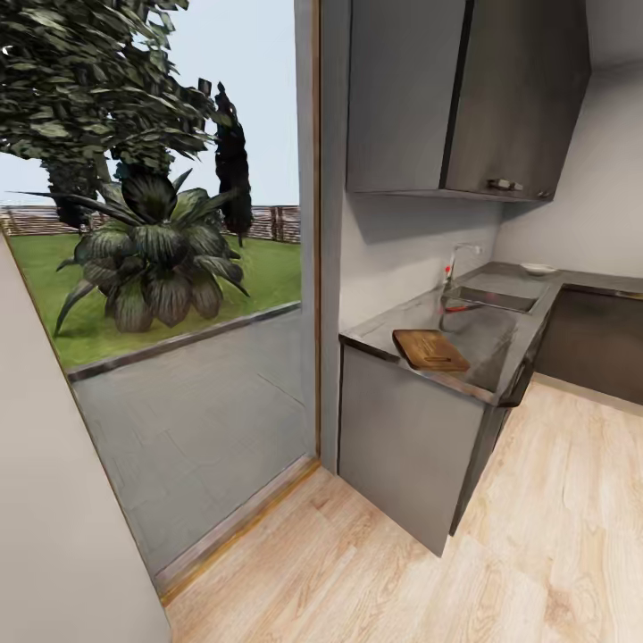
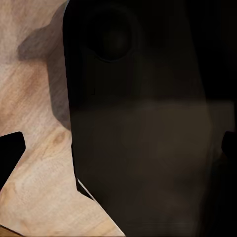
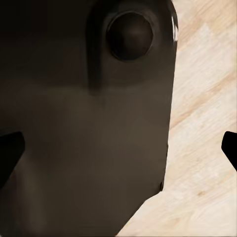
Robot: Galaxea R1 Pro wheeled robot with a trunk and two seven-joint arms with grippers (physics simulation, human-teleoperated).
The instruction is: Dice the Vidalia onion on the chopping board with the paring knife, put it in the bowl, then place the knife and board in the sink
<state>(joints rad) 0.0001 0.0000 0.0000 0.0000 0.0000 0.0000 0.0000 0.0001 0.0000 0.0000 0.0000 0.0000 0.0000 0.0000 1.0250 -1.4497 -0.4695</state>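
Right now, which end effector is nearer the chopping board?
Probably right: the chopping board lies right of centre on the countertop ahead. Both the left end effector and right end effector hang over the wood floor, short of it.

Countertop [image 1: 500, 357], glossy grey, L-shaped, running from the near cabinet end toward the far right corner. Chopping board [image 1: 430, 349], brown wood, lying flat at the near end. Sink [image 1: 496, 299] sitting farther along, chrome tap [image 1: 457, 268] standing at its left edge. White bowl [image 1: 538, 268] sitting at the far corner. Grey wall cabinets [image 1: 464, 98] hanging above. Open doorway [image 1: 179, 295] at left showing lawn and a large leafy plant [image 1: 152, 254].
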